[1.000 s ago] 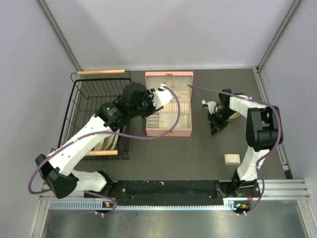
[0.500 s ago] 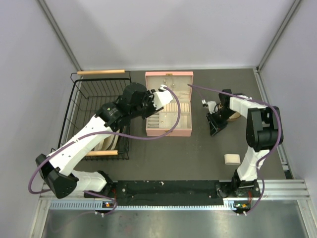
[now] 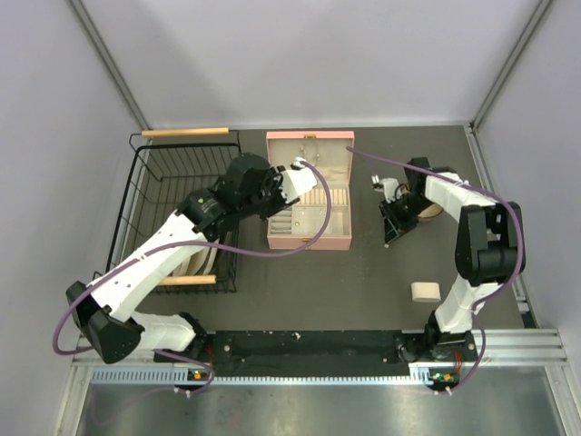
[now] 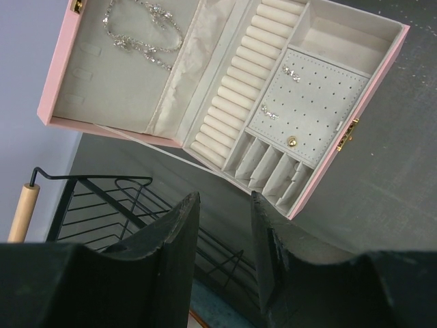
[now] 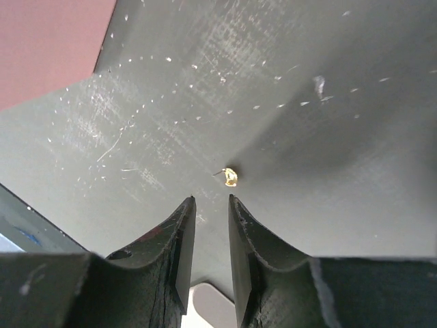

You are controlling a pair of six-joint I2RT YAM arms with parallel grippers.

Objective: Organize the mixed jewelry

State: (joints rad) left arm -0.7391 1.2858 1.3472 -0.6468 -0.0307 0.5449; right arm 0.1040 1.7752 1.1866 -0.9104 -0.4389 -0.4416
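Observation:
The pink jewelry box (image 3: 309,193) lies open mid-table. In the left wrist view its lid holds silvery chains (image 4: 142,35), and small sparkling earrings (image 4: 292,72) sit on the perforated pad. My left gripper (image 4: 223,203) hovers open beside the box's left side (image 3: 275,189), with nothing between its fingers. To the right of the box, my right gripper (image 3: 390,236) points down at the dark mat. Its jaws (image 5: 210,201) stand open by a narrow gap and hold nothing. A tiny gold stud (image 5: 231,177) lies on the mat just beyond the right fingertip (image 5: 233,202).
A black wire basket (image 3: 145,195) with wooden handles stands at the left and holds several pale plates on edge. A wooden bowl (image 3: 430,211) sits behind the right arm, partly hidden. A small beige block (image 3: 425,292) lies near the right arm's base. A corner of the pink box (image 5: 48,41) shows nearby.
The right arm has shifted a little, its gripper now slightly up and left. The left arm has barely moved.

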